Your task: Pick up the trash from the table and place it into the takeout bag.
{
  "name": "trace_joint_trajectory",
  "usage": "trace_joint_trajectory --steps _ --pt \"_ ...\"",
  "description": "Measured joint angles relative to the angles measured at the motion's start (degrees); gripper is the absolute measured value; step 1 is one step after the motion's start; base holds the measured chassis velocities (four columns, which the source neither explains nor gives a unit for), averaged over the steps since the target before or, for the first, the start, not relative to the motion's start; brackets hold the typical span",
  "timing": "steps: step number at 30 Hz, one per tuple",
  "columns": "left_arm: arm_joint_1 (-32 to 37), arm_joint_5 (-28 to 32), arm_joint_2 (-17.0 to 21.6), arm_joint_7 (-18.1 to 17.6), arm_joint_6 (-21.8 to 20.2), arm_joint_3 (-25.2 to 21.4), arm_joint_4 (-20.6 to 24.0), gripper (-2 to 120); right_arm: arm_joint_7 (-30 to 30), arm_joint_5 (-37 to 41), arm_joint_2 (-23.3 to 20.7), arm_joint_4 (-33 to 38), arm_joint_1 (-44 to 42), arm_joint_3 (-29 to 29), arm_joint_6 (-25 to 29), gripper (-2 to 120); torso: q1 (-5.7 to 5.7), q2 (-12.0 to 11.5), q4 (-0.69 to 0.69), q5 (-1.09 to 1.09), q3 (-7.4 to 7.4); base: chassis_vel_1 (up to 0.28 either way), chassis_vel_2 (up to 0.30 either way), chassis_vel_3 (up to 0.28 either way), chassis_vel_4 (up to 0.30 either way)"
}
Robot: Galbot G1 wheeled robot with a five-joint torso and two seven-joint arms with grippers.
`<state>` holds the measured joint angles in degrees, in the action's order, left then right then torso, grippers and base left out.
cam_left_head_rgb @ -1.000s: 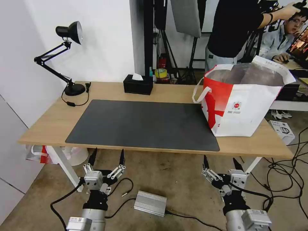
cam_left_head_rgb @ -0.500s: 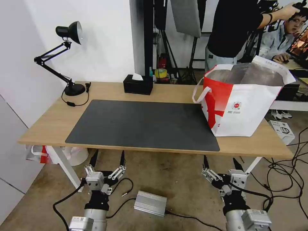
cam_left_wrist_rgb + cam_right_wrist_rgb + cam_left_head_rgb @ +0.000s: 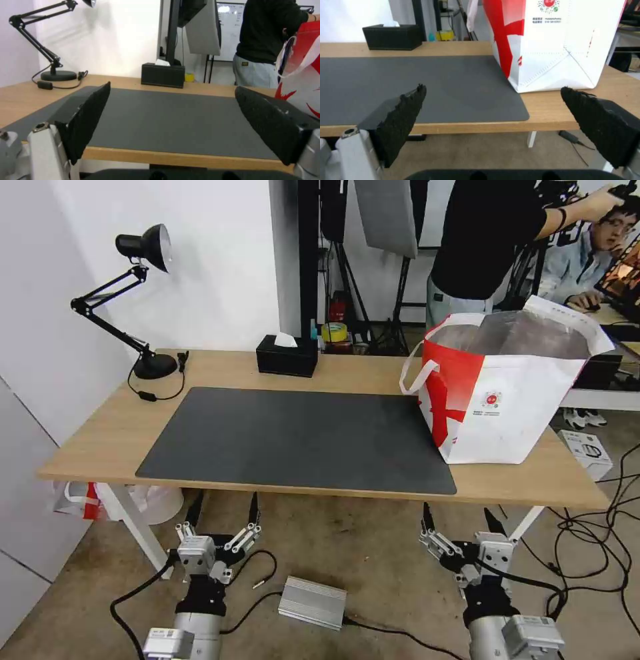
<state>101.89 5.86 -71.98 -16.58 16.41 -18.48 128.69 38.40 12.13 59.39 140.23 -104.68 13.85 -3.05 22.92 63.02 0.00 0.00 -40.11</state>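
Holding our left gripper point(image 3: 223, 507) and right gripper point(image 3: 458, 519) low before the tabletop point(image 3: 100, 437), jaws spread and empty, we list the takeout bag point(image 3: 507, 403) standing upright at the right end (partly on the dark mat point(image 3: 293, 437)), black tissue box point(image 3: 287, 356) behind.

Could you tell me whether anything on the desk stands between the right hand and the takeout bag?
Nothing visible does. The right hand hangs open in front of the desk's front edge, and the bag stands upright at the desk's right end, its near corner on the mat.
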Motion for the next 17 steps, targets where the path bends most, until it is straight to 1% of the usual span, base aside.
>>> trace_joint_trajectory --steps 17 --pt "0.0 0.0 0.0 0.1 -0.1 0.0 0.0 100 0.0 0.0 0.0 0.0 0.0 0.0 0.0 100 0.0 0.0 0.0 0.0 0.0 0.0 0.0 0.0 0.0"
